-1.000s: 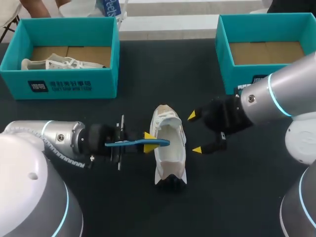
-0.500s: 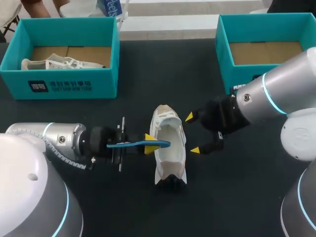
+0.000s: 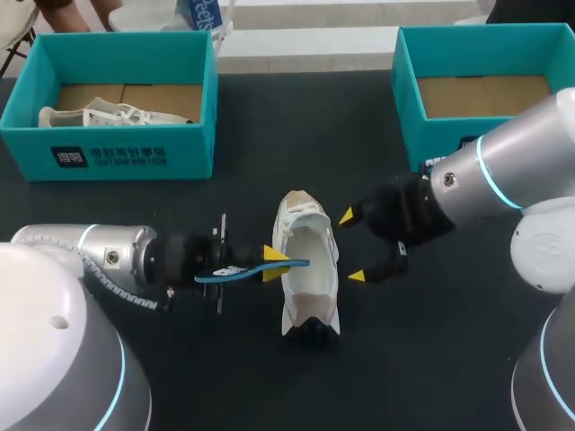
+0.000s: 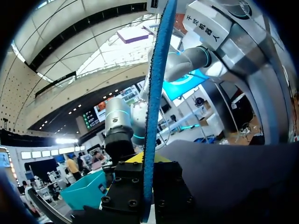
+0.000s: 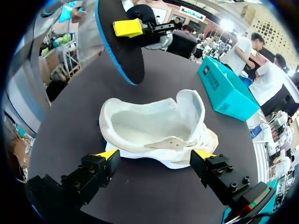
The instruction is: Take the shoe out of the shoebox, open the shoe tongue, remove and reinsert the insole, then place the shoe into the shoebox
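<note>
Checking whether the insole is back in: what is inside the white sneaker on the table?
Inside the white sneaker only bare lining shows; the blue insole is outside, held by the left gripper. The toe end is hidden.

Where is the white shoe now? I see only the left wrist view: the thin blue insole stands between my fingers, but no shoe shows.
Observer: In the head view the white shoe lies on the black table, opening upward, just ahead of the left gripper. The blue insole reaches over its rim.
Operator: Does the right gripper hold the shoe?
Observer: No. The right gripper is open beside the shoe, on the side opposite yours.
Operator: Is anything inside the shoe?
Observer: The right wrist view shows the shoe's inside bare and white.
</note>
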Controlling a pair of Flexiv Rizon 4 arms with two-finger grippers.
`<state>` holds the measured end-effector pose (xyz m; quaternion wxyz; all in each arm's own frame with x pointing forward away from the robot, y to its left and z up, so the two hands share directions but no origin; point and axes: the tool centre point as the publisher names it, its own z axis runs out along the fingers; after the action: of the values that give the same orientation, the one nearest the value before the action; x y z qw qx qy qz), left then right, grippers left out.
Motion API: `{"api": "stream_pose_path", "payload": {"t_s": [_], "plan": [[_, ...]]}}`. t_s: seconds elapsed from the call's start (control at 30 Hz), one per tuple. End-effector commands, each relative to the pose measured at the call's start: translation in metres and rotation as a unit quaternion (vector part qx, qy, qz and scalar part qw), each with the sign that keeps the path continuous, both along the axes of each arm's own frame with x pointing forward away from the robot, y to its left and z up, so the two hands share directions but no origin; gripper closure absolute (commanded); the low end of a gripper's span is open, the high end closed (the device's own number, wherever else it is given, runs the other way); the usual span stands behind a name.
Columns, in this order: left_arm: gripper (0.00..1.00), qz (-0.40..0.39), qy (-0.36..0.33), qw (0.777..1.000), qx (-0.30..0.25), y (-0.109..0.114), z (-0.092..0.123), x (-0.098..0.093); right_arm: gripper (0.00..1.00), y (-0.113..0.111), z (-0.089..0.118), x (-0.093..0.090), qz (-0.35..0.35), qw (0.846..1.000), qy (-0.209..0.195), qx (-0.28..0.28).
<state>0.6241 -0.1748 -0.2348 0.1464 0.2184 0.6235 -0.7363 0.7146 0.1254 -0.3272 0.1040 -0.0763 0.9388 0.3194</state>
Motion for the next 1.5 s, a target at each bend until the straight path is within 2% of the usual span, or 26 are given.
{"api": "stream_pose_path", "payload": {"t_s": [0.03,0.2,0.3,0.6,0.97,1.2,1.5], "plan": [[1.0,0.001,-0.004,1.0,0.0,-0.006,-0.006,0.002,0.0,0.003,-0.008,0.003,-0.001,1.0,0.005,0.001],[1.0,-0.002,-0.022,1.0,-0.015,-0.01,-0.012,0.004,0.0,0.004,-0.009,0.001,-0.007,1.0,0.005,0.003],[1.0,0.004,-0.049,0.999,0.007,-0.015,-0.017,0.005,0.0,0.004,-0.009,0.0,-0.008,1.0,0.006,0.004],[1.0,-0.002,-0.04,0.999,0.011,-0.024,-0.031,0.009,0.0,0.004,-0.01,0.002,-0.006,1.0,0.01,0.009],[1.0,0.017,-0.081,0.995,0.048,-0.028,-0.043,0.011,0.0,0.004,-0.01,0.002,-0.006,1.0,0.01,0.009],[1.0,0.02,-0.081,0.995,0.048,-0.029,-0.051,0.018,0.0,0.004,-0.01,0.002,-0.006,1.0,0.01,0.009],[1.0,0.016,-0.082,0.996,0.042,-0.038,-0.071,0.029,0.0,0.004,-0.01,0.002,-0.006,1.0,0.01,0.009]]}}
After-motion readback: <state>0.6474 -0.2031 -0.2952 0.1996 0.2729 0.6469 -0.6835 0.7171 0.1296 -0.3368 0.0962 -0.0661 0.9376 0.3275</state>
